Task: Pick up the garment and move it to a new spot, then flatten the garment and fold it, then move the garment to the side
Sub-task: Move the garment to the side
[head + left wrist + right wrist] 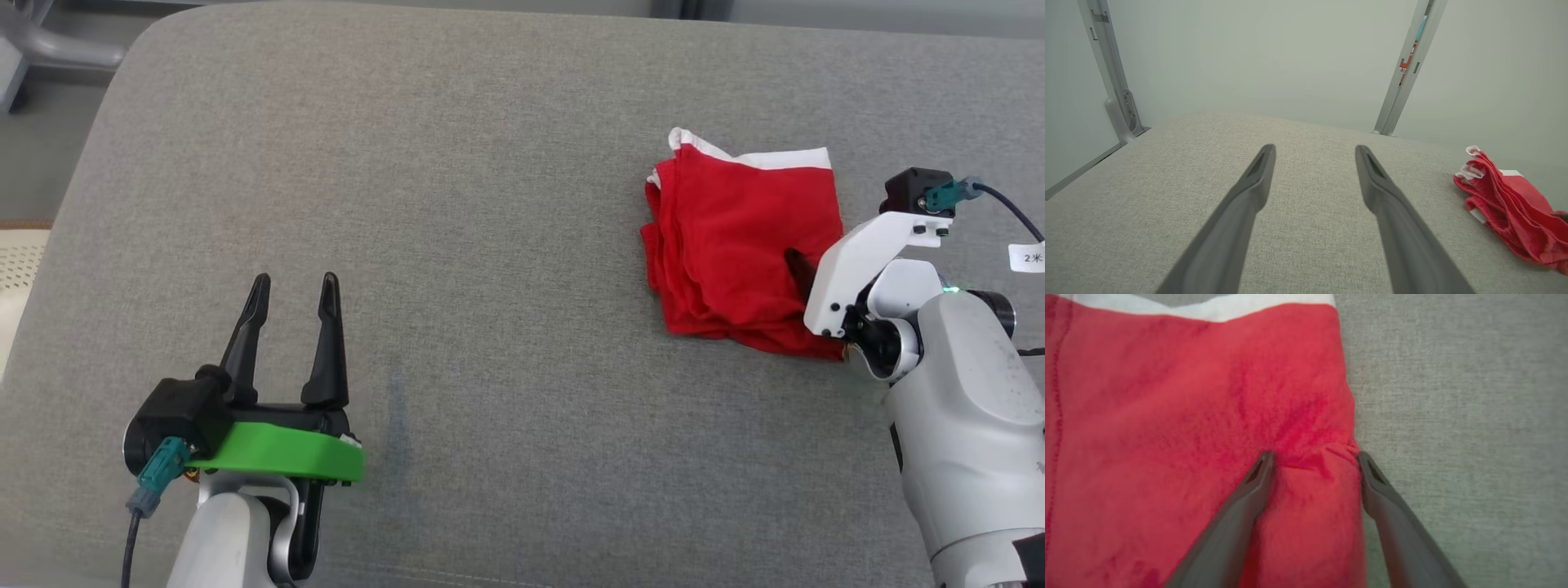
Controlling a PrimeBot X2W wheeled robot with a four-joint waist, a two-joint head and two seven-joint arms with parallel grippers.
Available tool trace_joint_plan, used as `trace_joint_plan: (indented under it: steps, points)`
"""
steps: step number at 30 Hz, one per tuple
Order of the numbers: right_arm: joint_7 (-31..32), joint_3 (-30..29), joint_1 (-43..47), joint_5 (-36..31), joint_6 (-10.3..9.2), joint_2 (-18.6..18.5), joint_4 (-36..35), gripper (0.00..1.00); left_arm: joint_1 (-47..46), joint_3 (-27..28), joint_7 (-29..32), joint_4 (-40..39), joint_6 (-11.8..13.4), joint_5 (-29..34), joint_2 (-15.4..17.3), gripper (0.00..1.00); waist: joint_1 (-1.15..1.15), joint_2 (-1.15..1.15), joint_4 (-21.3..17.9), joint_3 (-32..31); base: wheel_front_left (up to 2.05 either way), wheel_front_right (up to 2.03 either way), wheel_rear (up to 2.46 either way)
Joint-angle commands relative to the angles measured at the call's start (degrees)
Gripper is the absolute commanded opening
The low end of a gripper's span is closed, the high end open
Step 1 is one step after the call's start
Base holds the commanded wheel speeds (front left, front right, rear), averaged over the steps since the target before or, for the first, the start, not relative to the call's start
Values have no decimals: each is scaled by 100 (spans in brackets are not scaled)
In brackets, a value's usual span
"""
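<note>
Grey cushion point(490, 204), garment point(1188, 396) between right jaws

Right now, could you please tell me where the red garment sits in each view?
Head view: red garment right of centre, on the grey fabric surface.
Left wrist view: red garment at the far right edge.
Right wrist view: red garment across left and centre, right gripper at its right edge, jaws open.
Shared landmark: its white trim.

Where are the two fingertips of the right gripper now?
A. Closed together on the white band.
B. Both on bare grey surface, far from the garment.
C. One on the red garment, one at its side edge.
C: the right wrist view shows the right gripper open, one tip on the red garment, the other at its edge.
</note>
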Motion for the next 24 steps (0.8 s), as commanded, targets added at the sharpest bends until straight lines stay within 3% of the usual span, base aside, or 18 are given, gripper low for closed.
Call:
trace_joint_plan:
  steps: [1, 2, 3, 4, 8, 16, 20, 24]
  points:
    - [69, -27, -75, -49, -1, 47, 123, 100, -83, 2, -15, -1, -11, 1, 10, 100, 0, 0, 123, 107, 0, 0, 0]
    - [97, -8, -59, -34, -1, 97, 206, 100, -62, 22, -15, 6, -11, 19, 10, 100, 0, 0, 108, 90, 0, 0, 0]
    - [97, 2, -47, -26, -1, 129, 251, 45, -37, 45, -15, 8, -11, 33, 10, 100, 0, 0, 84, 70, 0, 0, 0]
    - [71, 90, -61, -78, 0, 116, 260, 0, -7, 57, -15, 12, -11, 46, 10, 100, 0, 0, 52, 47, 0, 0, 0]
    - [-12, 505, -185, -177, -4, -150, 116, 0, 73, 86, -15, 33, -11, 86, 11, 100, 0, 0, -151, -105, 0, 0, 0]
    - [222, 1609, -431, 107, -6, -1187, -794, 0, 258, 208, -15, -5, -11, 175, 11, 100, 0, 0, -906, -443, 0, 0, 0]
    - [451, 1805, -467, 408, -5, -1779, -1172, 0, 279, 228, -15, -47, -11, 234, 12, 100, 0, 0, -1307, -428, 0, 0, 0]
    - [504, 1648, -328, 570, -5, -2235, -1303, 0, 162, 172, -15, -69, -11, 267, 12, 100, 0, 0, -1606, -313, 0, 0, 0]
